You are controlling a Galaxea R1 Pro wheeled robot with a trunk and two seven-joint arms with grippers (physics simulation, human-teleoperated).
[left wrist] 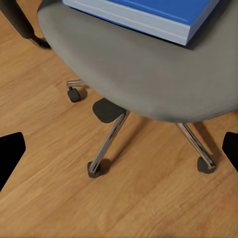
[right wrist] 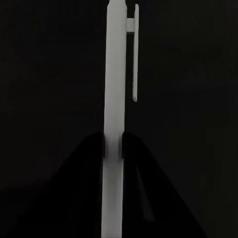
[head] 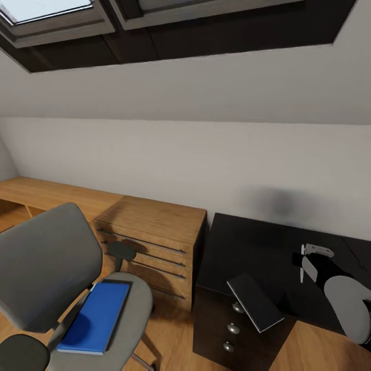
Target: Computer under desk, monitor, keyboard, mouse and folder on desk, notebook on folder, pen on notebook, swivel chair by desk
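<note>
right gripper (right wrist: 113,148): clamped on the pen (right wrist: 115,99), black fingers (right wrist: 130,148) pressed against both sides of the white barrel. the pen runs straight out ahead of the gripper, its clip on one side towards the far end. beyond it only the black top of the desk (head: 247,247) is seen. in the head view the right gripper (head: 305,268) hovers over the desk top, with the pen (head: 302,269) showing as a short pale stick.

beside that gripper, towards the robot's left and nearer the desk's front edge, the notebook (head: 255,301) lies on the desk as a grey slab, one corner overhanging the edge above the drawer unit (head: 226,330) with its round silver knobs. gripper and notebook are apart.

left gripper (left wrist: 119,153): its two black fingertips (left wrist: 10,153) stand wide apart at opposite edges of the left wrist view, holding nothing. directly ahead of it lies the wood floor (left wrist: 139,198) and the metal star base (left wrist: 111,136) on castors. further ahead is the front rim of the swivel chair (left wrist: 148,74) seat, with the blue folder (left wrist: 163,15) lying flat on it, white edge facing the gripper.

in the head view the swivel chair (head: 46,263) stands to the left of the desk, well apart from it, with the folder (head: 98,315) on the seat. a light-wood cabinet (head: 154,232) stands between chair and desk against the white wall (head: 196,165), which rises into the sloped ceiling with a skylight (head: 46,10).
</note>
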